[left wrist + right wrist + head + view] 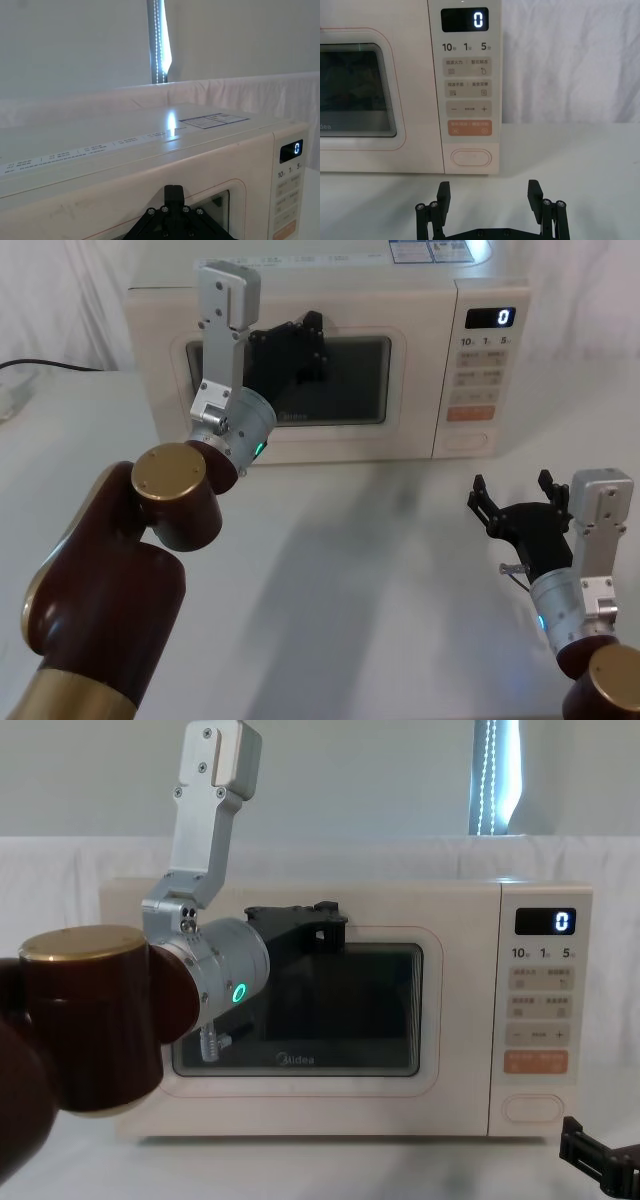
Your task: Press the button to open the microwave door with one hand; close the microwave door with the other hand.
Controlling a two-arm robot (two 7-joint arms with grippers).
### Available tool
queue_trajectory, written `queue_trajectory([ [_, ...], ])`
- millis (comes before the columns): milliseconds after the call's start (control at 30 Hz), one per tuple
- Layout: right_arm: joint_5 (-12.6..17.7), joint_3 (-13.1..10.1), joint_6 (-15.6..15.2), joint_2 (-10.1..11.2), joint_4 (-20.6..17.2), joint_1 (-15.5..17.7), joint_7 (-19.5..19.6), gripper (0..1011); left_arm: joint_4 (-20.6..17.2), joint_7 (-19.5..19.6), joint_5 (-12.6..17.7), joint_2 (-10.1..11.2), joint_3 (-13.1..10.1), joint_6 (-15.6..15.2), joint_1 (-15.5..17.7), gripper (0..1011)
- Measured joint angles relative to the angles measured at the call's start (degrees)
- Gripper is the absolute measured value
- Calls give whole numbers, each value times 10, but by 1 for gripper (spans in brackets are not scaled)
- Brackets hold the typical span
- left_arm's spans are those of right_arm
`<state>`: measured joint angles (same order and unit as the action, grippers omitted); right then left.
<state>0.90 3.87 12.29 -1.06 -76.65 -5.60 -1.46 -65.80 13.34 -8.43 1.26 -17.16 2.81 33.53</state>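
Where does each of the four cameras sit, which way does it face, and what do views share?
Head: high, looking down at the microwave door, with the left gripper at the door and the open right gripper low over the table.
Left wrist: behind the left gripper, facing the microwave's top edge.
Right wrist: behind the right gripper, facing the button.
Chest: low, facing the door head-on, left gripper against it.
Shared: right wrist and chest both show the button.

A white-clothed table (pixel 350 570) is backed by a pale curtain (pixel 90 860) below a plain grey wall (pixel 360 780), where daylight is admitted through a narrow gap (pixel 495 775) far right.
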Motion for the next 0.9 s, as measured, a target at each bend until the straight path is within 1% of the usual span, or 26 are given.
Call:
queue_trajectory([
  [100,0,0,0,0,0,0,0,1002,-2,0,-1,0,0,0,-2,0],
  [233,0,0,0,0,0,0,0,1002,-15,3,-4,2,-1,-2,-10,0],
  [433,0,0,0,0,0,0,0,1002,-64,5,-11,10,-1,-14,-41,0],
  [467,0,0,0,0,0,0,0,1002,-79,5,-13,14,0,-17,-51,0],
  [567,0,0,0,0,0,0,0,1002,-102,5,-17,20,1,-24,-67,0],
  [667,0,0,0,0,0,0,0,1002,-134,2,-22,31,6,-34,-92,0],
  [900,0,0,0,0,0,0,0,1002,-180,-7,-30,50,18,-49,-132,0],
])
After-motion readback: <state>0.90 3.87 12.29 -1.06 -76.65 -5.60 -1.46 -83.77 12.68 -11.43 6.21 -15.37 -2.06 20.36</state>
